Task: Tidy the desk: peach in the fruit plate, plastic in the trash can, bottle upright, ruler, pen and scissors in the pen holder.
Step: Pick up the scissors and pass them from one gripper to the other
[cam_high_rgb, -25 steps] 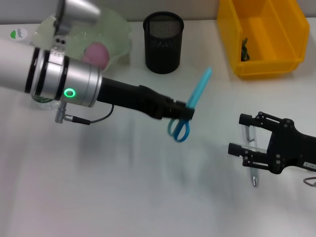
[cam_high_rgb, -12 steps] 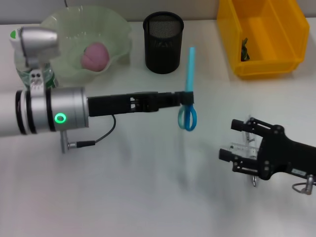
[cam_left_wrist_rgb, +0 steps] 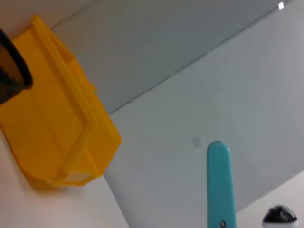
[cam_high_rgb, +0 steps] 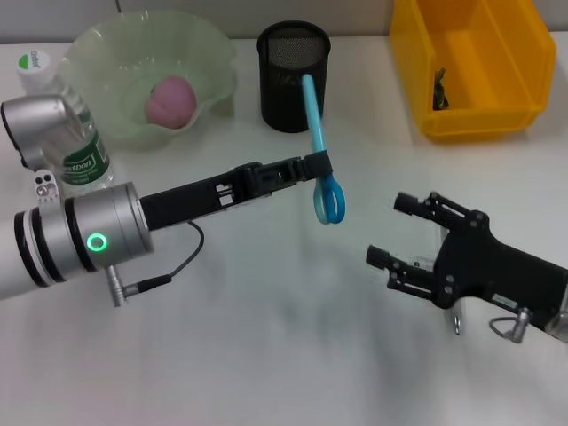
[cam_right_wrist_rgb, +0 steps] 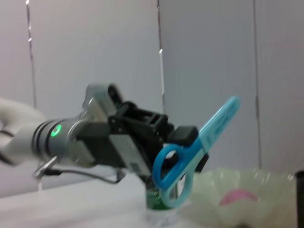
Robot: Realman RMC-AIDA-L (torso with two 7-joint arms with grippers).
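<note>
Your left gripper (cam_high_rgb: pixel 318 165) sits just above the centre of the head frame, at the end of the arm reaching in from the lower left. It is pinched on the blue scissors (cam_high_rgb: pixel 321 151) at their middle, near where the handles meet the blades. The handle loops hang below the gripper and the covered blade tip points up, tilted slightly to the left, overlapping the front of the black mesh holder (cam_high_rgb: pixel 294 75) at upper centre. You cannot tell from this view whether the tip is over the holder's opening or only in front of it. The scissors are off the table (cam_high_rgb: pixel 266 355).

The right wrist frame shows the same grasp from the side: the scissors (cam_right_wrist_rgb: pixel 194 151) are clamped across the left gripper (cam_right_wrist_rgb: pixel 183 142), loops low, tip slanting upward.

Your right gripper (cam_high_rgb: pixel 404 232) is at lower right in the head frame, fingers spread wide and holding nothing. A pen (cam_high_rgb: pixel 457 321) lies on the table beneath its body, mostly hidden.

The peach (cam_high_rgb: pixel 170 99) lies in the green plate (cam_high_rgb: pixel 102 53) at upper left. The bottle (cam_high_rgb: pixel 67 133) stands upright just left of the plate, partly behind the left arm. The yellow bin (cam_high_rgb: pixel 475 67) occupies the upper right, with something dark inside.
</note>
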